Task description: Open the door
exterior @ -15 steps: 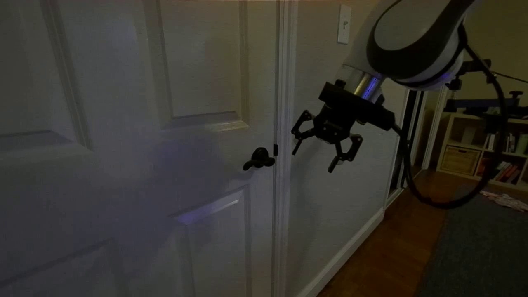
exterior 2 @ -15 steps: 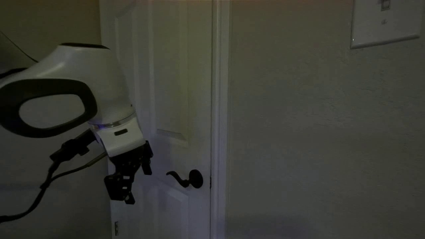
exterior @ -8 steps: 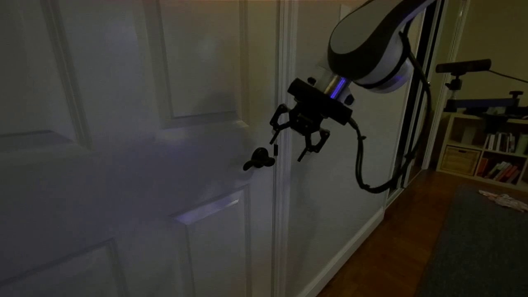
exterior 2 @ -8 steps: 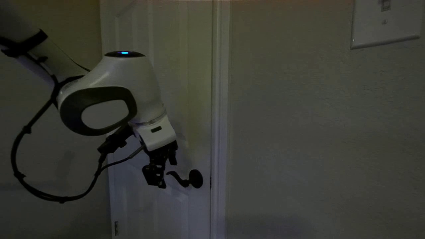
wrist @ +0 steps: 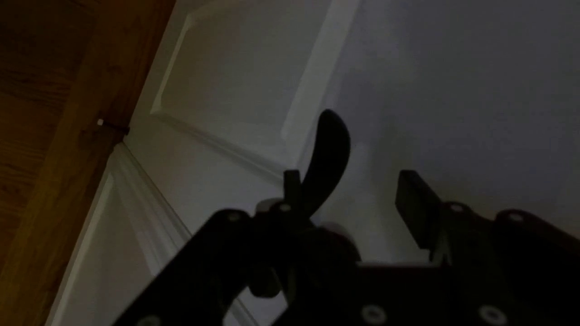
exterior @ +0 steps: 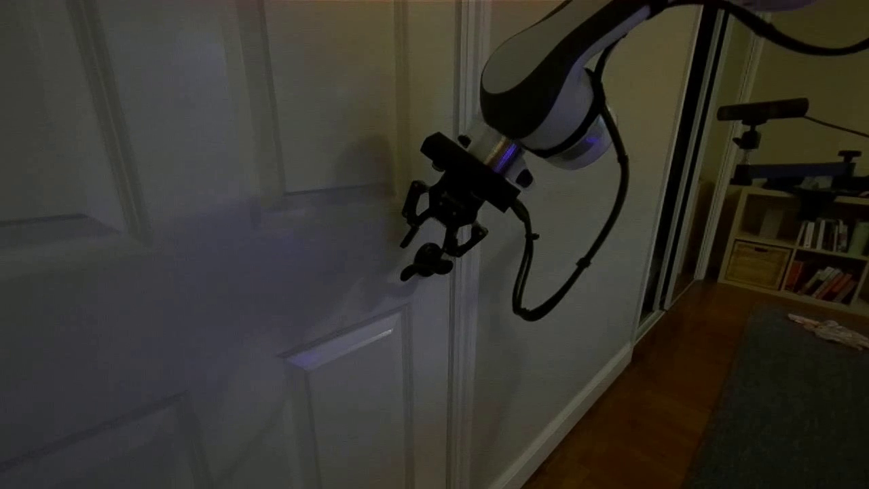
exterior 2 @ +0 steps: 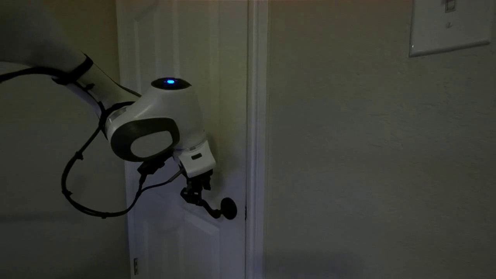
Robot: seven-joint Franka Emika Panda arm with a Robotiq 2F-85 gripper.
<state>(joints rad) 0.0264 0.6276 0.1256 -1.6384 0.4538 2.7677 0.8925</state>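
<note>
The white panelled door [exterior: 224, 292] appears closed in its frame, and shows in all three views. Its black lever handle [exterior 2: 215, 212] points sideways from a round base near the door's edge. Just above the handle, my gripper [exterior: 429, 243] is angled down toward the door, its fingers apart but not fully spread. In the wrist view, the curved lever [wrist: 328, 151] rises beside the left finger [wrist: 292, 183] and partly behind it. A gap separates the lever from the right finger [wrist: 414, 208]. Darkness hides whether the left finger touches the lever.
Beside the door stand its frame [exterior: 468, 339] and a pale wall [exterior 2: 348, 155] with a light switch plate [exterior 2: 449, 29]. A cable [exterior: 526, 272] hangs in a loop from the arm. Farther back is a low bookshelf [exterior: 764, 234], with a rug [exterior: 781, 401] on the wooden floor.
The arm has moved in toward the door, bringing the gripper from well beside the handle to just over it. The fingers have drawn closer together. Door and handle look unmoved.
</note>
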